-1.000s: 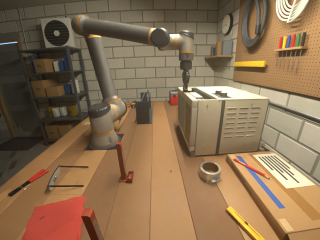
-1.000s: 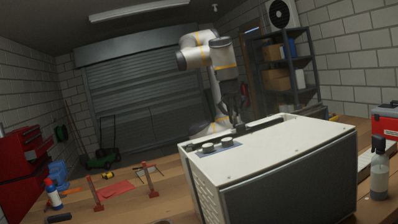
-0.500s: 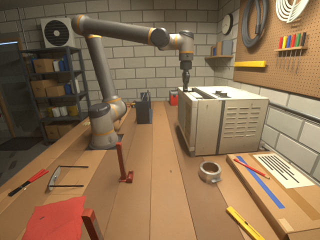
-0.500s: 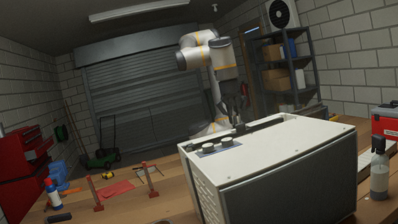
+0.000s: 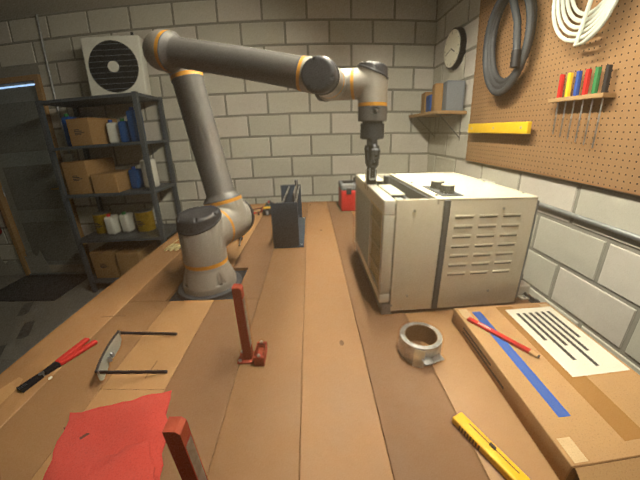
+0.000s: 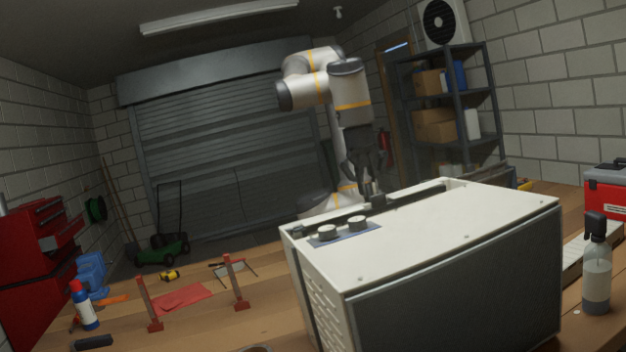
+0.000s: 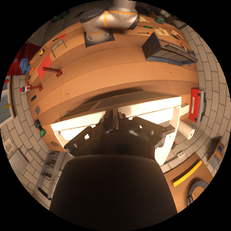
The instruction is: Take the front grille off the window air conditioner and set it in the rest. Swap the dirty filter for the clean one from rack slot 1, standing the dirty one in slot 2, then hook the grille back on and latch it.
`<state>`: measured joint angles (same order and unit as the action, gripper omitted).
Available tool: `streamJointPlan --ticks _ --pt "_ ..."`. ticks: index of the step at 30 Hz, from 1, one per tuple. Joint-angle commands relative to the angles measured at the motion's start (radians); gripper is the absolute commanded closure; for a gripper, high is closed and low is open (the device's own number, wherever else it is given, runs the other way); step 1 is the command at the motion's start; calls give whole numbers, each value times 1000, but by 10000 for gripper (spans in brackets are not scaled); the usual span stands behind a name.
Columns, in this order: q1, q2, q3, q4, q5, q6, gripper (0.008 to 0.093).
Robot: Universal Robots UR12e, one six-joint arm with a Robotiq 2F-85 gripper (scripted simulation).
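Observation:
The front grille (image 5: 373,238) (image 7: 115,106) hangs on the front face of the window air conditioner (image 5: 444,238) (image 6: 425,264), which stands on the right side of the bench. A dark latch (image 6: 377,199) sits on the unit's top front edge, right under my fingers. The filter rack (image 5: 288,217) (image 7: 169,52) stands farther back near the wall with a filter in it. Two red rest posts (image 5: 247,330) (image 6: 234,283) stand on the bench toward the open end. My gripper (image 5: 371,175) (image 6: 370,188) (image 7: 113,120) points straight down at the latch on the grille's top edge, its fingers nearly closed.
A flat cardboard box (image 5: 548,382) with a pencil lies right of the unit. A tape roll (image 5: 420,343), a yellow knife (image 5: 488,445), a red cloth (image 5: 111,439) and a red toolbox (image 6: 605,188) share the bench. A spray bottle (image 6: 595,266) stands behind the unit.

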<state>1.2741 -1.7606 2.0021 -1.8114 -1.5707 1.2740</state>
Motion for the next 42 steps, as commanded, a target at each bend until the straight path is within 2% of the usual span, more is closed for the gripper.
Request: streamJointPlan --ticks 1,21,30,42 --pt "0 -1 -3 -2 0 0 661" --pt "-4 -1 -3 -2 0 -4 595" --pt "-4 -1 -3 -2 0 -4 594" --pt "-4 -1 -3 -2 0 -4 364"
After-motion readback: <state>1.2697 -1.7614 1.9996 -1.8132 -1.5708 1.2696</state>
